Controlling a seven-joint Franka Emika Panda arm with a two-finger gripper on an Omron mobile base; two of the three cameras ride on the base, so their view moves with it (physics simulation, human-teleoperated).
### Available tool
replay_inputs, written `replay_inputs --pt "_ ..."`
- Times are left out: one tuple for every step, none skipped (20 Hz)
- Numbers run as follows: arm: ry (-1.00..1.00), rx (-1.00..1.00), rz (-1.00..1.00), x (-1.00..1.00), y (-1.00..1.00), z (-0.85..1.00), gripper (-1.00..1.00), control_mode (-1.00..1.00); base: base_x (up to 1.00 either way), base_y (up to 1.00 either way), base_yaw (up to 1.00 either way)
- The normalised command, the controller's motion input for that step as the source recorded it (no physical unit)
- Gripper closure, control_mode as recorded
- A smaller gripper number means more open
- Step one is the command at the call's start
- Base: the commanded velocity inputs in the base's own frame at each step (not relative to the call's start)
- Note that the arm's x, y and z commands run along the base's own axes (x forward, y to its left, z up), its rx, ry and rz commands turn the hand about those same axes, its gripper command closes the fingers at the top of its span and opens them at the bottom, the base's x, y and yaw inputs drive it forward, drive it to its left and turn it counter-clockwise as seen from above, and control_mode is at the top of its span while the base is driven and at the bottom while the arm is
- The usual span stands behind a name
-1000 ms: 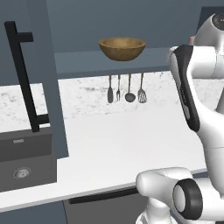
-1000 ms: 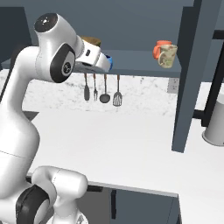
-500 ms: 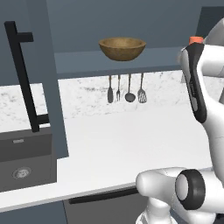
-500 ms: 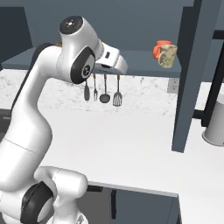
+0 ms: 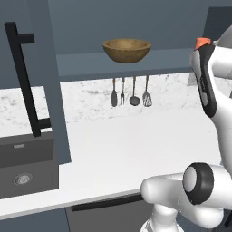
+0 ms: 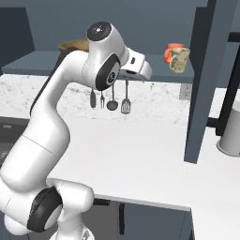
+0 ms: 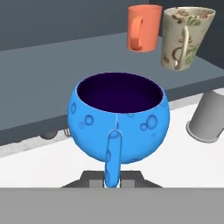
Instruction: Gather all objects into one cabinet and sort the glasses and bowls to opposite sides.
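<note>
Pale table stretched wide beneath an open slate cabinet, door swung out at the left with its long black bar handle standing vertical. On the cabinet's shelf, toward the left end, sat the wide wooden bowl, upright, mouth up, broad axis level along the shelf. Under that shelf hung a row of dark utensils against the speckled wall, long axes straight down. At the table's right end stood a grey canister. Toward the shelf's right end stood the beige mug, seen tilted in the hand view, handle turned to the camera, and touching or just beside it, on its left, the orange-red cup, its handle also facing the hand view. Held in the air in front of the shelf, well apart from both cups, was the small blue mug, round, bubbled on the outside, dark inside, mouth up and tipped slightly toward the camera, a slim blue handle running down its near side. Pinched nearly shut on the lower end of that handle was the claw, the mug sitting directly above its tips.
</note>
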Motion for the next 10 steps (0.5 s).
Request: replay_inputs --pt "0.00 0.00 0.00 0.44 -0.30 0.00 1.00 -1.00 0.00 0.00 0.00" --pt "0.00 0.00 0.00 0.51 -0.25 0.00 1.00 -1.00 0.00 0.00 0.00" --pt "0.00 0.00 0.00 0.54 -0.19 0.00 1.00 -1.00 0.00 0.00 0.00" --pt "0.00 0.00 0.00 0.55 -0.14 0.00 1.00 -1.00 0.00 0.00 0.00" --pt "0.00 0.00 0.00 0.54 -0.11 0.00 1.00 -1.00 0.00 0.00 0.00" --pt "0.00 0.00 0.00 0.54 0.00 -0.01 1.00 -1.00 0.00 0.00 0.00" --pt "0.00 0.00 0.00 0.53 0.00 -0.07 1.00 -1.00 0.00 0.00 0.00" --pt "0.00 0.00 0.00 0.52 0.00 -0.08 1.00 -1.00 0.00 0.00 0.00" --pt "0.00 0.00 0.00 0.52 0.00 -0.09 1.00 -1.00 0.00 0.00 0.00" --pt "0.00 0.00 0.00 0.45 0.00 -0.14 1.00 -1.00 0.00 0.00 0.00"
